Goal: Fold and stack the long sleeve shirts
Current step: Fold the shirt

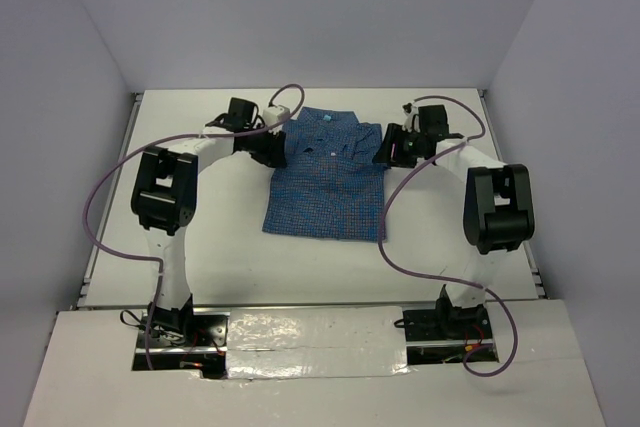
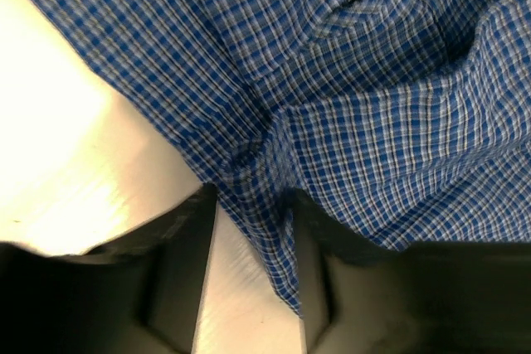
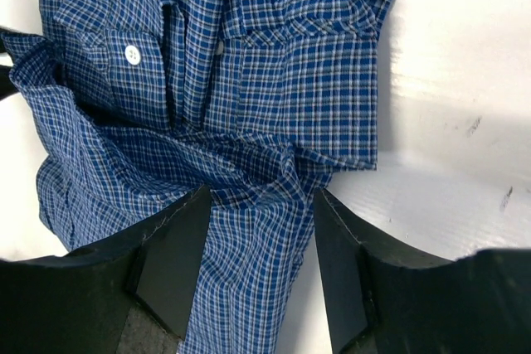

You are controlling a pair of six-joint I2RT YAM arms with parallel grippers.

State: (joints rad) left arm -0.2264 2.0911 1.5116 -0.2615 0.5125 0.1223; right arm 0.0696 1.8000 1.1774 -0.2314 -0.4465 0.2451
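Note:
The blue finely checked long sleeve shirt (image 1: 325,187) lies folded into a rectangle at the middle of the white table, collar toward the back. My left gripper (image 1: 273,150) is at its upper left edge. In the left wrist view (image 2: 255,205) its jaws are apart, with the shirt's (image 2: 373,113) folded edge running between them. My right gripper (image 1: 386,154) is at the upper right edge. In the right wrist view (image 3: 261,201) its jaws are spread wide around a bunched fold of the shirt (image 3: 282,80), next to a folded cuff and a white button (image 3: 132,54).
The white table (image 1: 180,107) is closed in by grey walls at the back and sides. Purple cables (image 1: 110,182) loop off both arms over the table. A foil-taped board (image 1: 310,332) holds the arm bases at the near edge.

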